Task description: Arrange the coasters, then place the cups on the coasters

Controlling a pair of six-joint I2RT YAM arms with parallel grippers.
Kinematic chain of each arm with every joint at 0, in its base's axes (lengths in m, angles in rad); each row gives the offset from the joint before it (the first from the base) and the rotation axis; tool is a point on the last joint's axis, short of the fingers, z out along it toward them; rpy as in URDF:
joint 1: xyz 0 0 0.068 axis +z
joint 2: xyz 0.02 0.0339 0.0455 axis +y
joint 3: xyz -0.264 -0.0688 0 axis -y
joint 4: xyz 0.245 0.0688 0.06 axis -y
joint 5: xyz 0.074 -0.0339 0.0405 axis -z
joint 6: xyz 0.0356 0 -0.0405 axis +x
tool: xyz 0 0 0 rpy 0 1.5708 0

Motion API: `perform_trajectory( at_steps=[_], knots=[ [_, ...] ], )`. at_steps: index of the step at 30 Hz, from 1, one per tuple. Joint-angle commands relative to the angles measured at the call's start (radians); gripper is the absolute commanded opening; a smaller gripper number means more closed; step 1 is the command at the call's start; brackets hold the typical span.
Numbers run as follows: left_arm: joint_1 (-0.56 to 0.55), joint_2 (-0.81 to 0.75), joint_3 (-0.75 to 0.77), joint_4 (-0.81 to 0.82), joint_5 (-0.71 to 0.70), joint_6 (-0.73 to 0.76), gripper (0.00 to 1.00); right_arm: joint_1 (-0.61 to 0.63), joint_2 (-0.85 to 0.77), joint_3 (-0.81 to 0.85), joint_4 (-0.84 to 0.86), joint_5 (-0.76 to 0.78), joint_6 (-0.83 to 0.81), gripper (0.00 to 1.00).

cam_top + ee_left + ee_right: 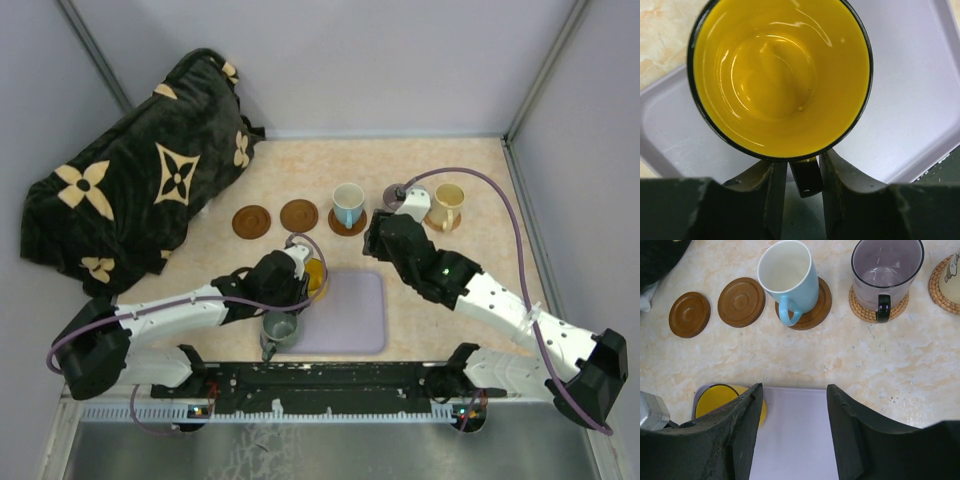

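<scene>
Left gripper (802, 167) at yellow mug (780, 75) handle, lavender tray's (910, 100) upper-left corner.
Clamp unclear; right gripper (795, 390) apart near tray's upper-right corner.

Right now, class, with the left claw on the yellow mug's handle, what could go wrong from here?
The left claw grips only the yellow mug's slim black handle; lifted, the mug may swing or tip.
The grey-green mug stands close beside that arm; a sideways move could knock it.
The open right claw hovers just beyond the same lavender tray; the arms might clash.
</scene>
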Motion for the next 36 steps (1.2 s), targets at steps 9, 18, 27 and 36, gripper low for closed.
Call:
perform_trajectory(
  at_steps=[9, 18, 27, 36],
  knots=[
    [-0.031, 0.015, 0.103, -0.109, -0.139, -0.047, 0.0, 0.01, -0.016, -0.016, 0.055, -0.03, 0.017, 0.56],
    [-0.039, -0.081, 0.169, -0.105, -0.253, -0.067, 0.0, 0.015, -0.034, -0.046, 0.044, -0.021, 0.024, 0.56],
    [-0.039, -0.033, 0.223, 0.016, -0.56, -0.085, 0.0, 0.018, -0.098, -0.144, 0.041, 0.002, 0.025, 0.55],
    [0.015, 0.276, 0.451, -0.004, -0.738, -0.129, 0.0, 0.017, -0.198, -0.226, 0.0, 0.025, 0.054, 0.55]
  ],
)
